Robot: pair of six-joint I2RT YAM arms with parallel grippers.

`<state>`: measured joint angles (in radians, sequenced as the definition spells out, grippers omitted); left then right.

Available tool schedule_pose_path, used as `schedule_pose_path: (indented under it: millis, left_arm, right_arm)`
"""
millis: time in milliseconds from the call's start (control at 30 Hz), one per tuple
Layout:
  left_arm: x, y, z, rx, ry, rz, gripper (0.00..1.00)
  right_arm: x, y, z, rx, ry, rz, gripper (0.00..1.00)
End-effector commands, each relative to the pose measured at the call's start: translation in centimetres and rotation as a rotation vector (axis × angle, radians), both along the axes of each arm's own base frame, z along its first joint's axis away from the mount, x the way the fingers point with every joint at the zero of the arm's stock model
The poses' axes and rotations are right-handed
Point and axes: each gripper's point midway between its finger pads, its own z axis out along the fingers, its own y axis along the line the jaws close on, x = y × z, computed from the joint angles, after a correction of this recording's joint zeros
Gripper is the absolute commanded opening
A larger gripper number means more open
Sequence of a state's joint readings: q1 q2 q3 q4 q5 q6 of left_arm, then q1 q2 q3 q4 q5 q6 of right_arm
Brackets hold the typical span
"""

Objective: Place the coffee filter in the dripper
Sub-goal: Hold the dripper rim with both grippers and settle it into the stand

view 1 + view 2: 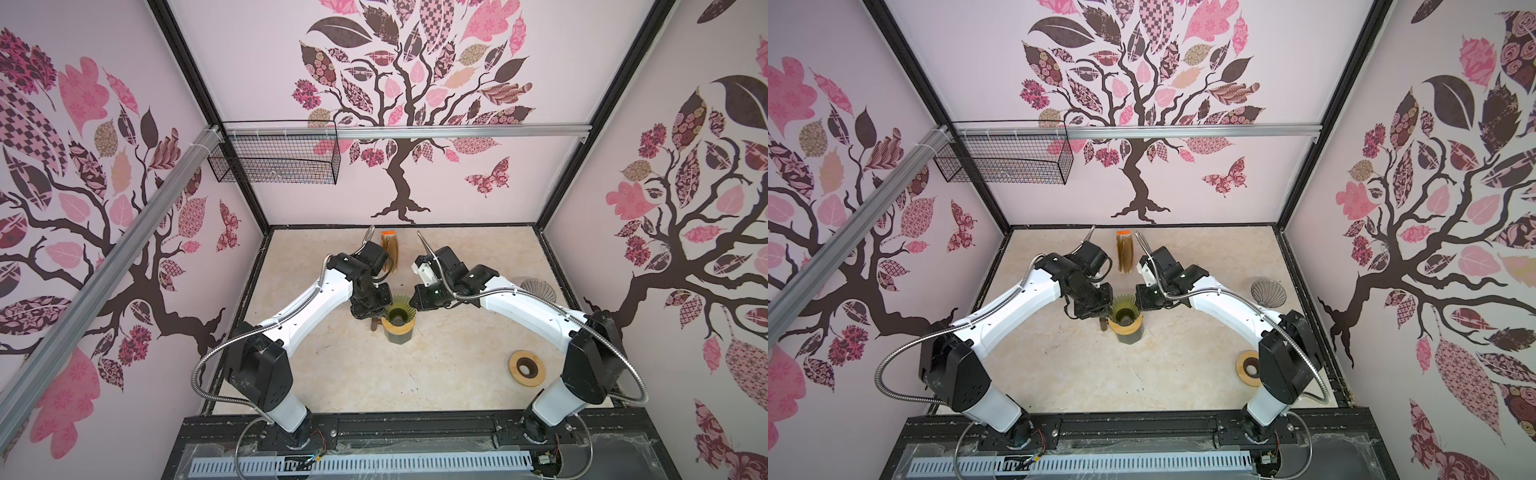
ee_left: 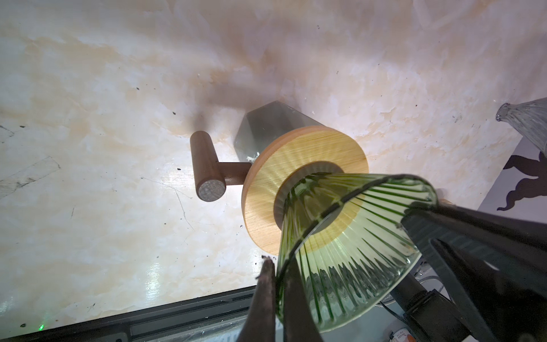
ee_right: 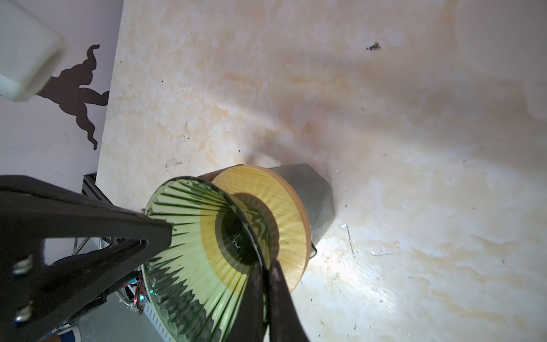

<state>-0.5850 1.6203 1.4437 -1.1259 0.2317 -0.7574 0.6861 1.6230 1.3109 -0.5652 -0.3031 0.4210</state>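
**Step in hand:** the robot is seating and steadying the dripper; the filter stage is not yet beginning. The green ribbed dripper is standing on a wooden collar atop a glass carafe, near the middle of the desk.

**Tools:** the left tool is pinching the dripper's rim, jaws closed on the glass wall, one finger inside the cone and one outside. The right tool is gripping the opposite side of the rim in the same way (so neither tool is carrying a filter).

**Task item:** the coffee filter is standing in a brown stack at the far edge of the desk, about midway along it. The cone is showing no paper inside.

**Next move, as judged:**
1. One tool is releasing the rim.
2. It is travelling to the far edge and separating a single filter.
3. It is lowering the filter point-down into the cone, probably with a light pinch at one edge.

**Writing:** the orange top of the stack is too small to read; no brand or label is legible.
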Motion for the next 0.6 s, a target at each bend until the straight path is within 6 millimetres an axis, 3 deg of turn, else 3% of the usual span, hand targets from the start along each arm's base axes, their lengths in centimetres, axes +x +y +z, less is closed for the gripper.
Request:
schedule_pose_path:
  millis: [0,567]
  left_arm:
    - [0.0,-1.6,-0.6,-0.007,-0.007,-0.053,0.0]
    - [1.4,-1.0,1.8,-0.036,-0.07,-0.011,0.0]
  right_arm:
    - [-2.4,-1.0,-2.3,-0.096,0.073,0.041,0.02]
    - [-1.5,-0.1,-0.8,-0.077,0.051,0.06,0.06]
